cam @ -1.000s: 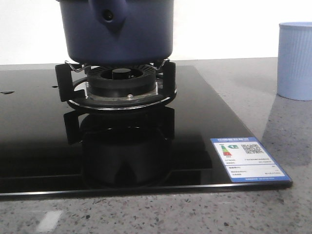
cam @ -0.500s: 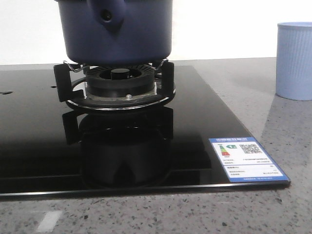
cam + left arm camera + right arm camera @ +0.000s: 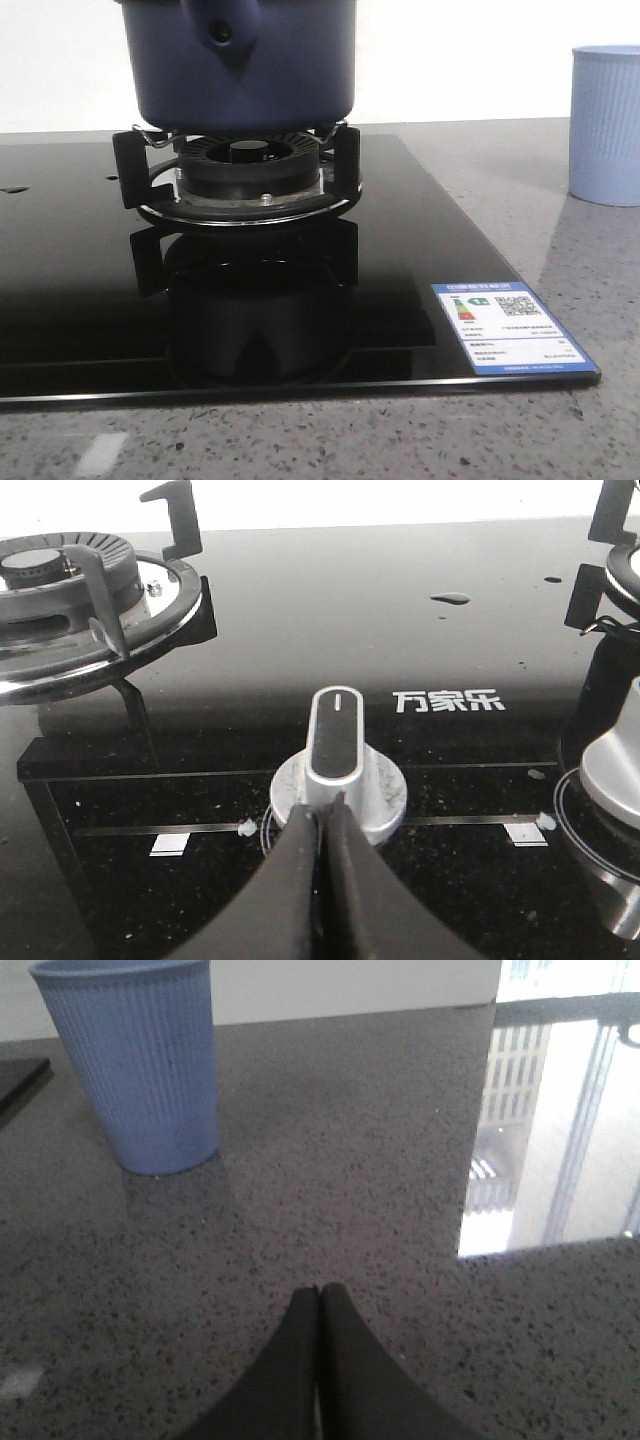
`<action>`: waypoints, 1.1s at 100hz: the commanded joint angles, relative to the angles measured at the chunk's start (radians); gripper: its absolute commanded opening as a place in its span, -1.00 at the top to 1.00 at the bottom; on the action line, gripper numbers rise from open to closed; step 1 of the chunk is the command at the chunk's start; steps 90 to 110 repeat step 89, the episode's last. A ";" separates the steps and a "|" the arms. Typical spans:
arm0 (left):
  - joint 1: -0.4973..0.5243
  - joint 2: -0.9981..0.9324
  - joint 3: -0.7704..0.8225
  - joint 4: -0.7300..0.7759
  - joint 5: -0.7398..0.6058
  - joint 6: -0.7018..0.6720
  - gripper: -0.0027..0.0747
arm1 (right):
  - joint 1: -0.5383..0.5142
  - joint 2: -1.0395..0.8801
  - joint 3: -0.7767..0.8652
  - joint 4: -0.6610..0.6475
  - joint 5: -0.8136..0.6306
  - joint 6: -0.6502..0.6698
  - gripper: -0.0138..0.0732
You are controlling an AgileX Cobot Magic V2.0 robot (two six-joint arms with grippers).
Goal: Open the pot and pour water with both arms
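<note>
The dark navy pot (image 3: 240,70) stands on the burner grate (image 3: 235,175) of the black glass hob; its handle stub with a round hole (image 3: 221,32) faces the camera, and its top and lid are cut off by the frame. My left gripper (image 3: 322,815) is shut, empty, its tips just in front of a silver hob knob (image 3: 338,755). Shut and empty too, my right gripper (image 3: 319,1292) hovers over the speckled grey counter, short of the pale-blue ribbed cup (image 3: 135,1065). Neither arm shows in the front view.
The same pale-blue cup (image 3: 606,125) stands on the counter right of the hob. An energy label (image 3: 508,327) sits on the hob's front right corner. A second burner (image 3: 70,600) and another knob (image 3: 615,765) flank the left gripper. Water drops (image 3: 450,598) lie on the glass.
The front view shifted slightly left and back again; the pot, cup and hob keep their places.
</note>
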 commanded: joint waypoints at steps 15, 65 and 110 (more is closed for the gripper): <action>0.002 -0.027 0.039 -0.011 -0.048 -0.013 0.98 | -0.004 -0.022 0.004 -0.013 0.046 0.000 0.83; 0.002 -0.027 0.039 -0.011 -0.048 -0.013 0.98 | -0.004 -0.022 0.004 -0.013 0.048 0.000 0.83; 0.002 -0.027 0.039 -0.011 -0.048 -0.013 0.98 | -0.004 -0.022 0.004 -0.013 0.048 0.000 0.83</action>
